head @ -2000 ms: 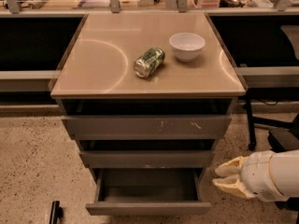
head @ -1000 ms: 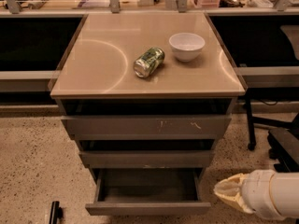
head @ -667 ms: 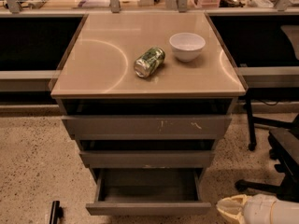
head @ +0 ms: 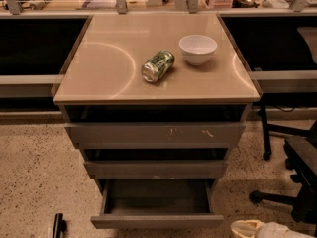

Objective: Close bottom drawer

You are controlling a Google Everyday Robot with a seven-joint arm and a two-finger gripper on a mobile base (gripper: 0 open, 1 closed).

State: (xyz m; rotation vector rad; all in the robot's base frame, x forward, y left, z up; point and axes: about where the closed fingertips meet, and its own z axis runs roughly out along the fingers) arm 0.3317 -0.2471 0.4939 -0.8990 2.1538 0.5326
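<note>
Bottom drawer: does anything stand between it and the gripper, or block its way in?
Nothing visible does. The gripper is low, just right of the open bottom drawer; the drawer's box looks empty.

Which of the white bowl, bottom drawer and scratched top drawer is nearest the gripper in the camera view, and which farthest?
1. bottom drawer, open, just left of the gripper at lower right.
2. scratched top drawer, higher up.
3. white bowl, on the cabinet top.
</note>
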